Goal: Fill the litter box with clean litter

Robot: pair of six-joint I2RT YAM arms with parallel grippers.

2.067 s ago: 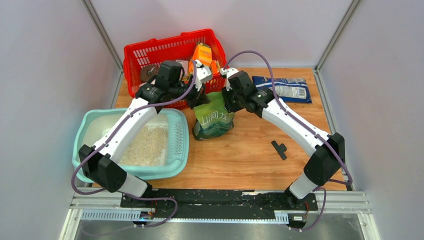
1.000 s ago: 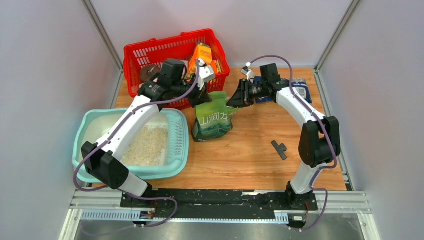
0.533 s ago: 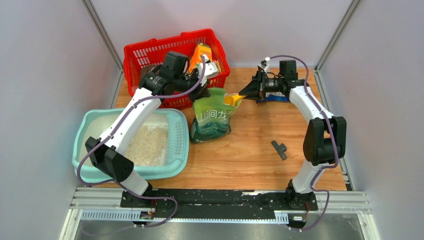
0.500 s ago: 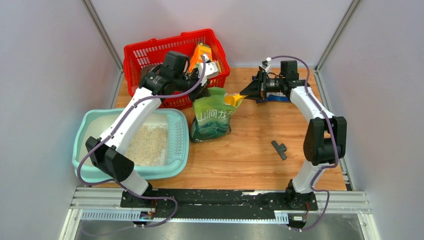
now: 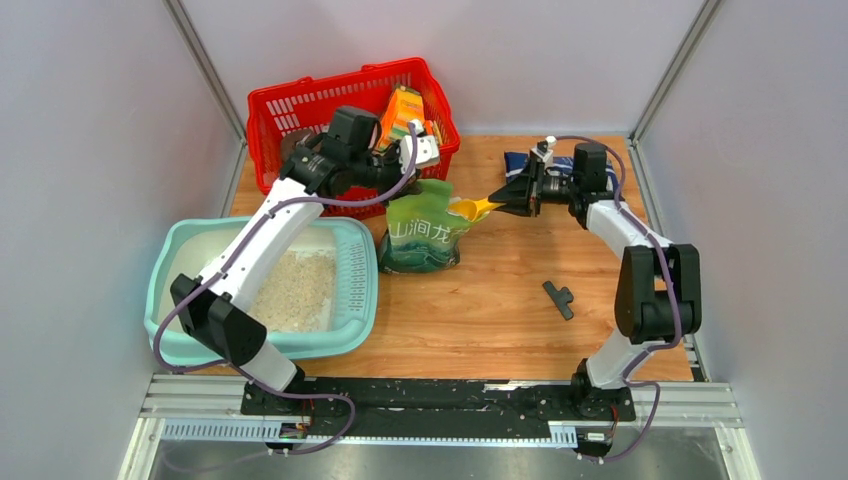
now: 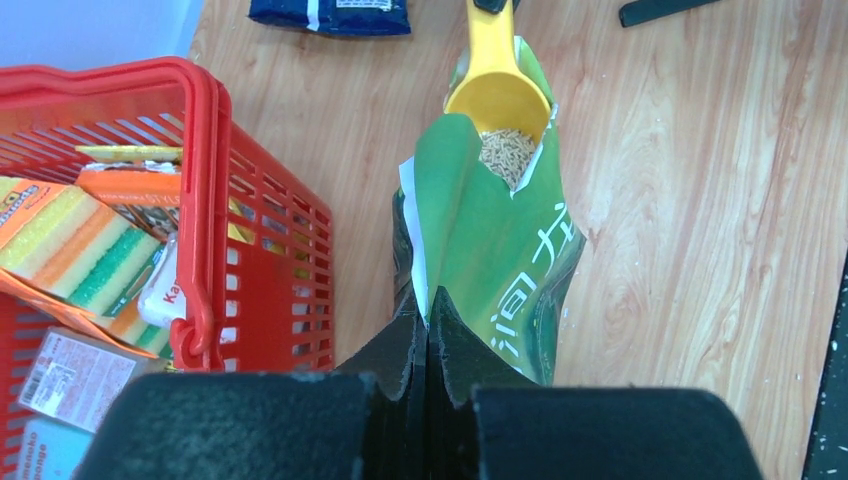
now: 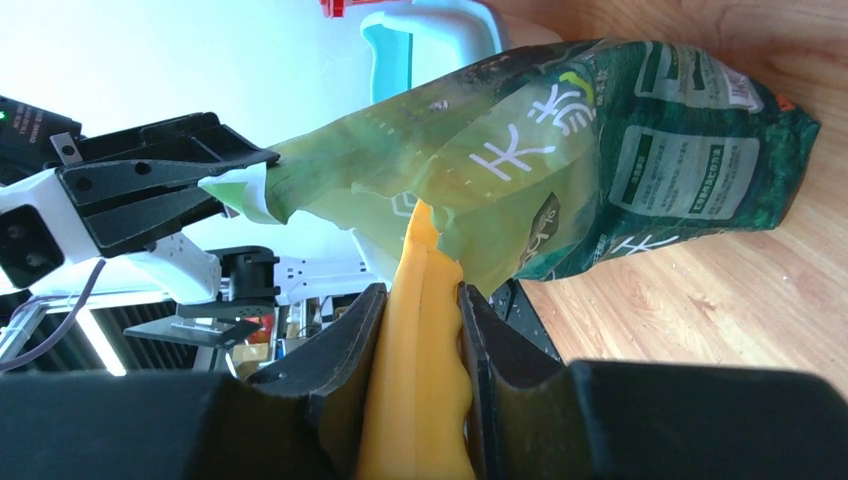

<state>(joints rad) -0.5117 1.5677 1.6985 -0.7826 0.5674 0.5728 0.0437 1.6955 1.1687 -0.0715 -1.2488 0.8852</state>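
Right gripper (image 7: 418,300) clamped on yellow scoop (image 6: 497,88) handle. The handle end is cut off in the left wrist view, and the bowl sits in the green bag (image 6: 490,250) mouth, its far lip hidden by the flap. Left gripper (image 6: 427,335) pinched together on the bag's top edge. Litter box (image 5: 262,346) at 8 o'clock from the bag, with clean litter (image 5: 296,290) heaped inside and the left arm covering part. Red basket (image 5: 300,105) at 11 o'clock.

White Chinese characters run across the green bag (image 5: 428,235), at three o'clock from the litter box (image 5: 366,285). From above, 山涧 reads clearly and so does a third character, 龙. At nine o'clock from the bag, inside the red basket (image 6: 215,200), a white packet (image 6: 163,290) shows "Ka". At eleven o'clock, the dark blue packet (image 6: 330,15) carries a white label, its print too small to read.
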